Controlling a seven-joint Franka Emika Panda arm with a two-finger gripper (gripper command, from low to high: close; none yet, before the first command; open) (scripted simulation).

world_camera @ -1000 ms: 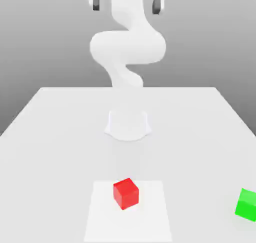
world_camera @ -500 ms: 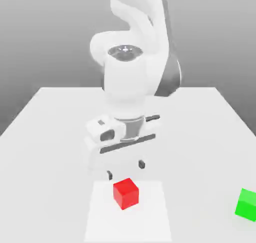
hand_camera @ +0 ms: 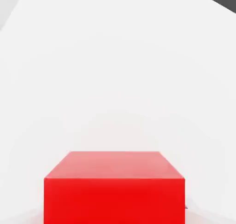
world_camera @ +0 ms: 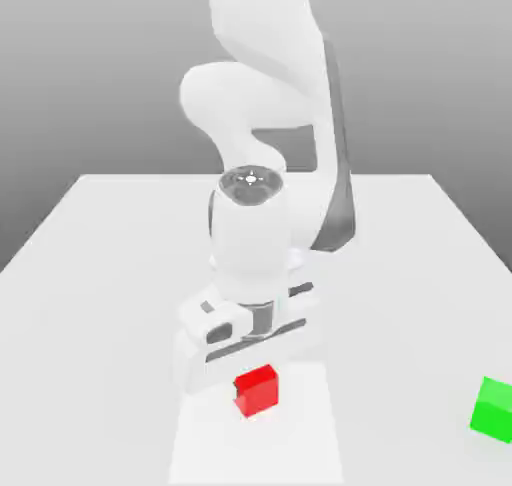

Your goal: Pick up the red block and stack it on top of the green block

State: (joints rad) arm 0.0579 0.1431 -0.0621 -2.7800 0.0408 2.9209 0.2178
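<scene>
Red block sits on the white table, the gripper body directly over it and hiding its rear (finger state cannot be told), green block well apart at the exterior view's right

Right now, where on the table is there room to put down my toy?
The table is bare along the exterior view's left side, and also between the red block and the green block. The back corners look free too. It is crowded in the middle, where the arm bends low over the red block.
</scene>
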